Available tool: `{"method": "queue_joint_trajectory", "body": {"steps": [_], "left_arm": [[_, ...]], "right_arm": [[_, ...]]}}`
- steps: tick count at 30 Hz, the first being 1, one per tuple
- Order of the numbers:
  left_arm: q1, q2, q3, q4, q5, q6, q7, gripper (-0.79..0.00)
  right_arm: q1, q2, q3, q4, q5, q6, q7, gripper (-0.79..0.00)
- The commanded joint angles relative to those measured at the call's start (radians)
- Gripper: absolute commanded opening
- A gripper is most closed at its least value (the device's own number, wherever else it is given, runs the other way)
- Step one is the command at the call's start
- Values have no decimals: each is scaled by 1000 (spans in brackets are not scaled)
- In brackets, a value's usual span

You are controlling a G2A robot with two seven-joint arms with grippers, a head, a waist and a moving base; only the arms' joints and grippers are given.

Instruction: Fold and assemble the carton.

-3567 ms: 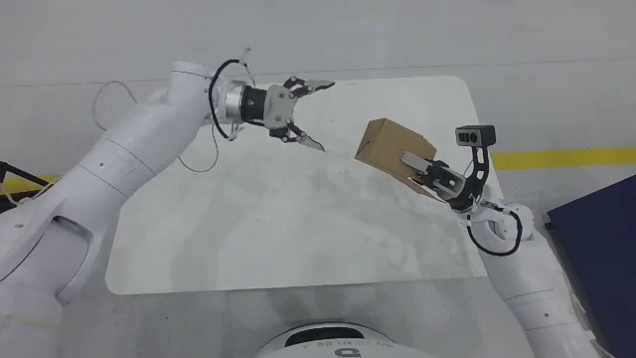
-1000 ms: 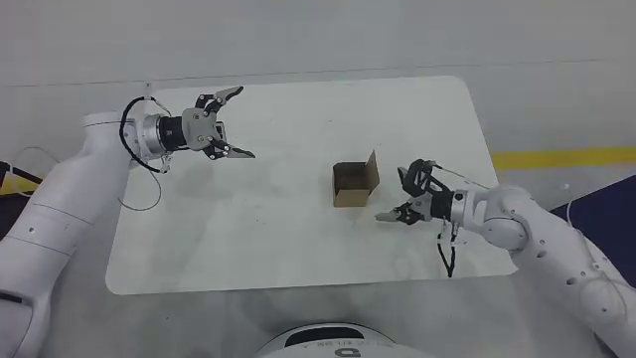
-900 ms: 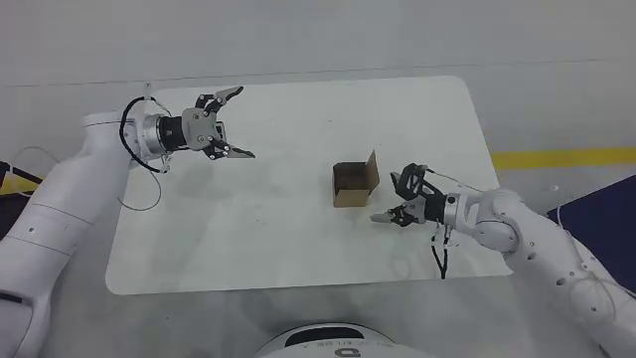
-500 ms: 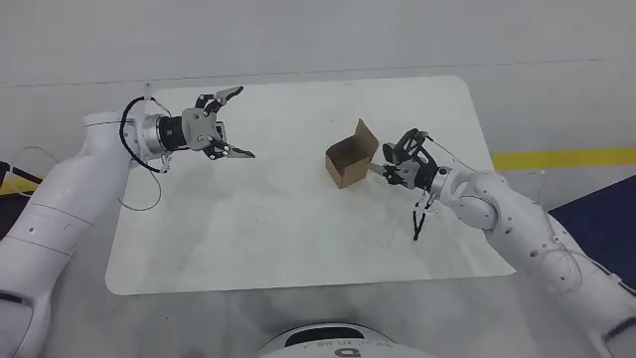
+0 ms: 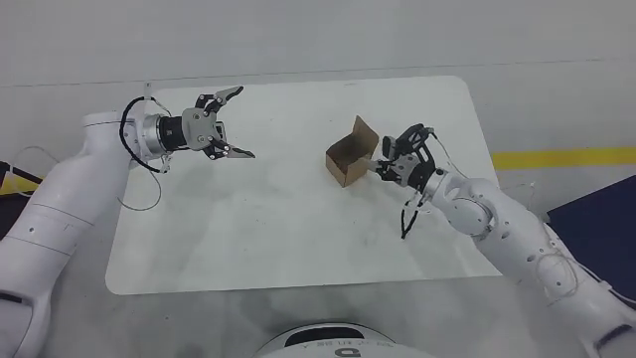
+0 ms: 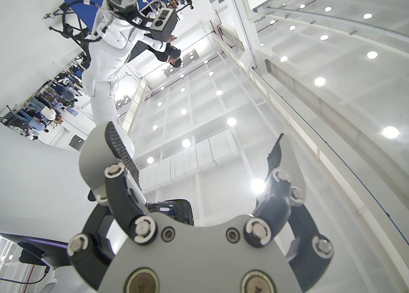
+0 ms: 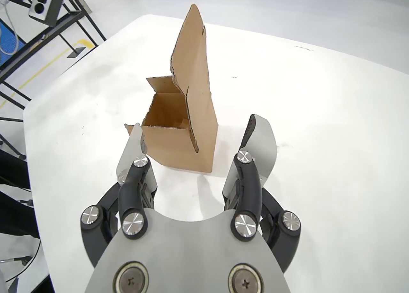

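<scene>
The right gripper (image 7: 196, 126), fingers spread and holding nothing, is hovering just beside the open-topped cardboard carton (image 7: 179, 144), which is standing on the white table (image 5: 298, 239) with one tall flap raised, while the left gripper (image 5: 244, 122), also spread and empty, is hanging well apart from it.
</scene>
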Motion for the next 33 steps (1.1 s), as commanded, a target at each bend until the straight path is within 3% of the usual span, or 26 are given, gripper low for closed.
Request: {"method": "queue_joint_trajectory", "body": {"steps": [1, 5, 9, 17, 18, 20, 21, 25, 33], "left_arm": [[0, 0, 0, 0, 0, 0, 0, 0], [0, 0, 0, 0, 0, 0, 0, 0], [0, 0, 0, 0, 0, 0, 0, 0], [0, 0, 0, 0, 0, 0, 0, 0], [0, 0, 0, 0, 0, 0, 0, 0], [0, 0, 0, 0, 0, 0, 0, 0], [0, 0, 0, 0, 0, 0, 0, 0], [0, 0, 0, 0, 0, 0, 0, 0], [0, 0, 0, 0, 0, 0, 0, 0]], "right_arm": [[4, -11, -9, -1, 12, 40, -3, -262], [24, -32, -33, -2, -28, 138, 37, -388], [63, -53, -66, -11, -71, 215, 154, -311], [117, -90, -108, -99, -110, 288, 326, -409], [123, -93, -109, -107, -113, 291, 344, -453], [134, -98, -109, -115, -111, 287, 377, -662], [139, -100, -107, -117, -110, 280, 389, -785], [159, -107, -102, -104, -100, 214, 440, -785], [233, -111, -93, -52, -51, -175, 512, -785]]}}
